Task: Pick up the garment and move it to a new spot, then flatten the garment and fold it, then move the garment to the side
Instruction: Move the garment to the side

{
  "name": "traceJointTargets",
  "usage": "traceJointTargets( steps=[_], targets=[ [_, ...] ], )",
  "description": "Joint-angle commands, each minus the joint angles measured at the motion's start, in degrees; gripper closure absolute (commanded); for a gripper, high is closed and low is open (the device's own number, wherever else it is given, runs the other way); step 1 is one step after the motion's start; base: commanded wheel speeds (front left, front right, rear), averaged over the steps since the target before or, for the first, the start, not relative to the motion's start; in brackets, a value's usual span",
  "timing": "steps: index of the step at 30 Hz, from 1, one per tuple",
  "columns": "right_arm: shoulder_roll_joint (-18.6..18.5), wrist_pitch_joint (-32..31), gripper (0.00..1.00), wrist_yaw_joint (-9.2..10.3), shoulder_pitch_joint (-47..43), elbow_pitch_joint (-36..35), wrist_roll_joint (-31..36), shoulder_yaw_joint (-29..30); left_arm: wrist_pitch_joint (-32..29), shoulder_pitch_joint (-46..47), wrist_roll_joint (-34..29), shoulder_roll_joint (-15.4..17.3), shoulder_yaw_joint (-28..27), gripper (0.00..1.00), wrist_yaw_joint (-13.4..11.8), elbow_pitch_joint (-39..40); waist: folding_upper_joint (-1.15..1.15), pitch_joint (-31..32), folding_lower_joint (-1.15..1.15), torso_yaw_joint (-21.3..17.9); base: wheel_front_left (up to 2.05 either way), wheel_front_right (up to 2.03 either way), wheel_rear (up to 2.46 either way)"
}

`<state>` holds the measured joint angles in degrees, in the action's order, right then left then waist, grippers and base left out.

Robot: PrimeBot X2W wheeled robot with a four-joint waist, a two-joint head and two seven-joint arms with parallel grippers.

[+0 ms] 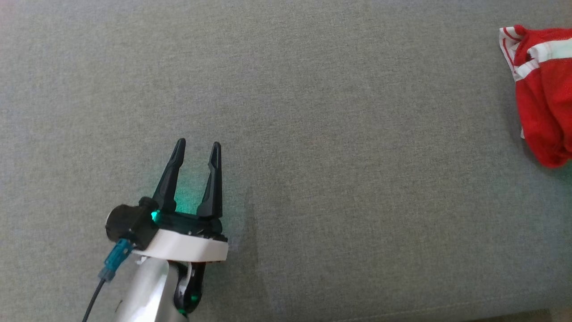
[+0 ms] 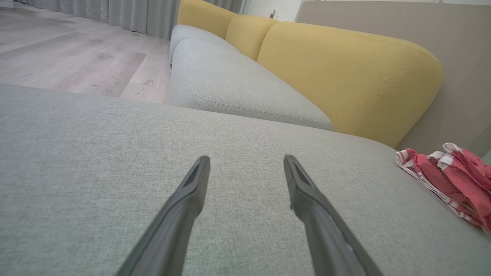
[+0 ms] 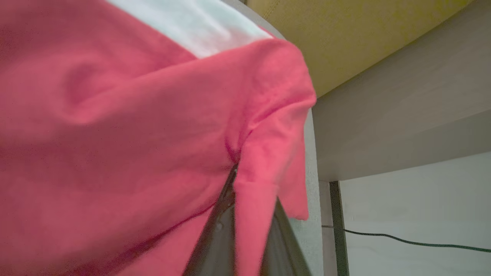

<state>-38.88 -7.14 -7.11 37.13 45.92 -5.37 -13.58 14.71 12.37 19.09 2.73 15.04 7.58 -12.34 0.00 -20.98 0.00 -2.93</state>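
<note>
Left pincer (image 1: 198,144) spread above cushion (image 1: 335,156), right pincer (image 3: 235,180) tight on garment (image 3: 134,134) near yellow backrest (image 3: 345,38)

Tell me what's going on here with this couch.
The robot is starting a fold job. Its right pincer is shut on a fold of the red garment, which sits bunched at the right end of the grey seat, not yet flattened or folded. The left pincer is open and holds nothing, hovering over bare seat well away from the garment.
</note>
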Motion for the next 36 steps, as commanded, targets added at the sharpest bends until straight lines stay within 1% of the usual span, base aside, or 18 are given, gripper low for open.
traceJointTargets(
  steps=[1,3,4,5,6,9,15,20,24,31,34,36],
  targets=[
    [-1.35,-0.32,1.00,-0.37,-0.43,-0.77,0.71,0.68,0.29,1.04,-0.65,0.15,-1.71,0.00,-0.09,1.69,0.00,-0.09,0.00,0.01,0.00,0.00,0.00],
    [-0.53,-1.06,1.00,-0.37,-0.56,-0.44,1.38,1.75,0.29,1.07,-1.02,0.15,-1.66,0.00,-0.09,1.59,0.00,-0.16,0.00,-0.09,0.00,0.00,0.00],
    [-0.13,-1.12,0.77,-0.37,-0.54,-0.46,1.60,2.41,0.29,1.07,-1.11,0.15,-1.67,0.00,-0.09,1.58,0.00,-0.17,0.00,-0.15,0.00,0.00,0.00],
    [0.22,-1.02,0.09,-0.37,-0.52,-0.56,1.96,3.02,0.29,1.07,-1.16,0.15,-1.70,0.00,-0.09,1.54,0.00,-0.16,0.00,-0.23,0.00,0.00,0.00],
    [0.65,-0.94,0.00,-0.37,-0.53,-0.61,2.22,3.72,0.29,1.07,-1.21,0.15,-1.72,0.00,-0.09,1.48,0.00,-0.10,0.00,-0.32,0.00,0.00,0.00],
    [1.91,-1.22,0.00,-0.37,-0.81,-0.87,3.08,5.35,0.29,1.05,-1.24,0.15,-1.86,0.00,-0.09,1.25,0.00,0.47,0.00,-0.56,0.00,0.00,0.00],
    [3.12,-1.95,0.00,-0.37,-1.85,-2.89,6.07,7.50,0.29,0.23,-0.91,0.15,-2.00,0.00,-0.09,0.93,0.00,3.26,0.00,-1.14,0.00,0.00,0.00],
    [6.02,-0.07,0.00,-0.37,-3.23,-7.97,6.58,9.60,0.29,-1.26,-0.22,0.15,-2.38,0.00,-0.09,0.78,0.00,7.38,0.00,-1.53,0.00,0.00,0.00],
    [10.96,2.47,0.00,-0.37,-5.07,-14.09,4.52,10.74,0.29,-2.67,-0.41,0.15,-3.27,0.00,-0.09,1.03,0.00,10.62,0.00,-1.83,0.00,0.00,0.00],
    [21.26,8.23,0.00,-0.37,-10.89,-26.60,-0.23,11.01,0.29,-5.18,-0.71,0.15,-4.99,0.00,-0.09,1.89,0.00,15.30,0.00,-1.13,0.00,0.00,0.00],
    [24.93,10.83,0.00,-0.37,-15.16,-29.96,0.00,12.70,0.29,-6.19,-0.86,0.15,-5.24,0.00,-0.09,2.15,0.00,16.77,0.00,-0.07,0.00,0.00,0.00],
    [28.25,13.10,0.00,-0.37,-18.26,-31.46,-0.33,14.29,0.29,-6.83,-0.80,0.15,-5.50,0.00,-0.09,2.28,0.00,17.51,0.00,0.74,0.00,0.00,0.00]
  ],
)
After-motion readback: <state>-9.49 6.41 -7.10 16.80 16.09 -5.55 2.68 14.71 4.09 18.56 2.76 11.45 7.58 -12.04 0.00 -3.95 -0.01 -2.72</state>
